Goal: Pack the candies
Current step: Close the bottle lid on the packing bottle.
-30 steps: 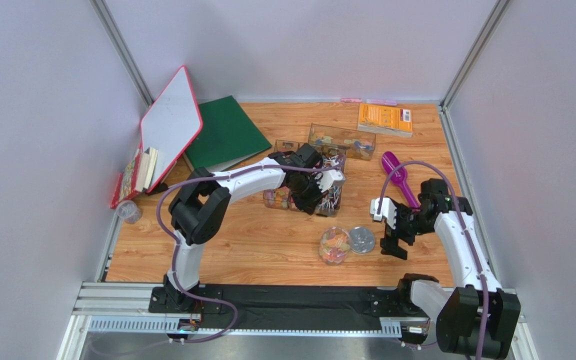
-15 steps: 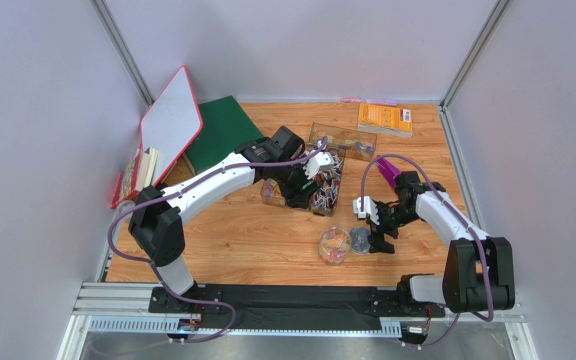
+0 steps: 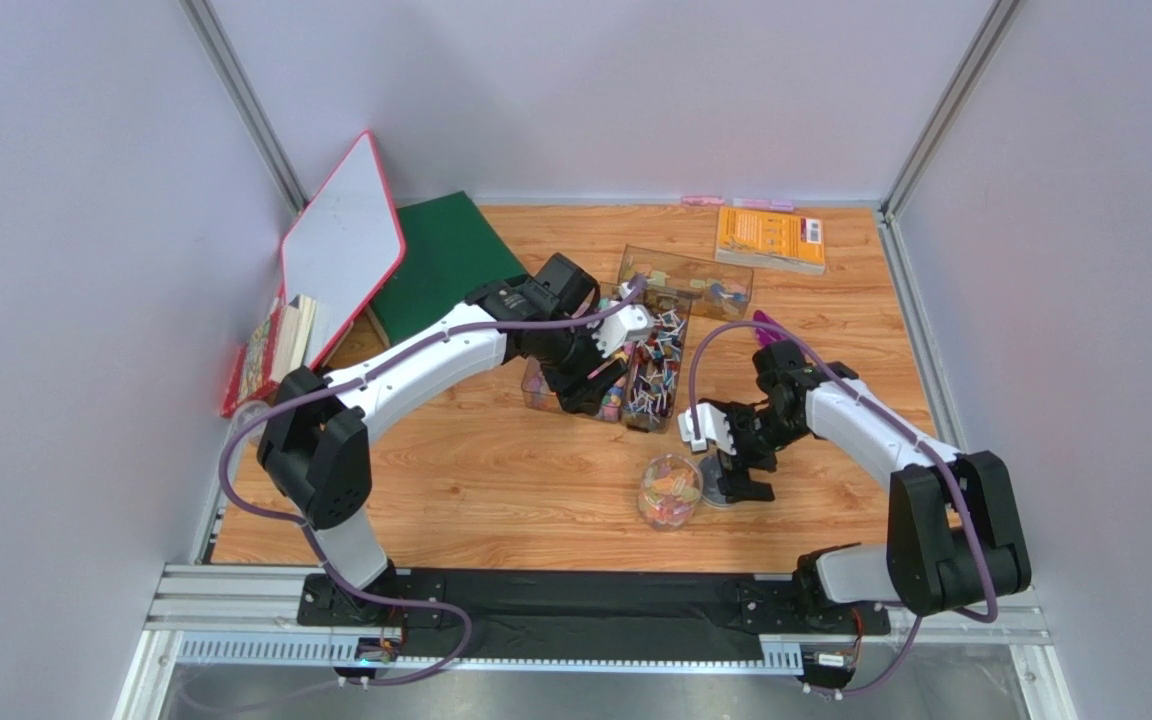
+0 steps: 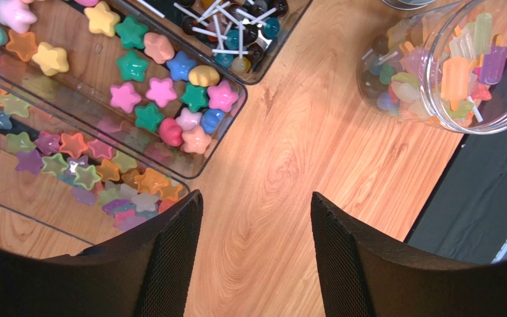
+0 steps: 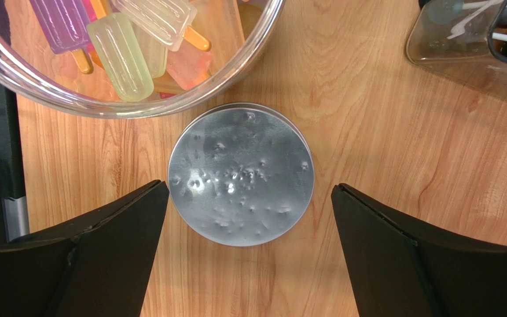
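Top view: left gripper (image 3: 620,350) hangs over the clear trays (image 3: 732,285) at mid-table; its jaw gap can't be read from here. Right gripper (image 3: 720,450) sits at 2 o'clock of the open jar (image 3: 642,492), above the lid. The jar already holds mixed candies (image 3: 671,486).

Left wrist: fingers (image 4: 170,264) are spread with nothing between them, only bare table (image 4: 282,198) below. Star-shaped ones fill the trays at 10 o'clock, the stick ones are in the tray at 12, and the jar is at 2 o'clock, partly filled with popsicle-shaped pieces.

Right wrist: jaws are wide apart, straddling the silver lid (image 5: 241,175) and clear of it on both sides, gripping nothing. The lid lies flat on the wood, with the jar rim just beside it at 11 o'clock.

Status, my read: jar loaded but not capped. Plenty of stock remains in the trays, and I can't tell whether more is meant to go in. What's left is at least gripping the lid and seating it on the jar. Flat lid on wood looks awkward for a side pinch.
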### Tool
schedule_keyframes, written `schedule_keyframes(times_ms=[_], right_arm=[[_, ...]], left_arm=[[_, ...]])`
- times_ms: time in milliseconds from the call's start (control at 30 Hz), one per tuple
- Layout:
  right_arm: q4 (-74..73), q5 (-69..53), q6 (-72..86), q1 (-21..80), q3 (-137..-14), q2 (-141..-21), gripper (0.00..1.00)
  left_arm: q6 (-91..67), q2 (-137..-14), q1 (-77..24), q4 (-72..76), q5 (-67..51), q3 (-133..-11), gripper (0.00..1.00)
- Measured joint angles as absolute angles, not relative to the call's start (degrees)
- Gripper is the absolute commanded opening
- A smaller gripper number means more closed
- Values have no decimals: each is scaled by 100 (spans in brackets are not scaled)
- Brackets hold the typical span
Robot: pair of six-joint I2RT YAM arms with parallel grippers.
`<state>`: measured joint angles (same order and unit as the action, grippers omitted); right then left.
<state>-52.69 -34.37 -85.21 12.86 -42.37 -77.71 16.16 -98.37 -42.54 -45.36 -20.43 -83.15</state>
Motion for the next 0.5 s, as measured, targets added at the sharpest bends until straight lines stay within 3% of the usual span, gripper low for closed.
schedule_keyframes(times_ms=[500], right_arm=[[-5129, -3048, -8396, 1658, -4200, -7975, 100]], left_arm=[[1592, -9837, -4036, -4504, -1935, -8315, 67]])
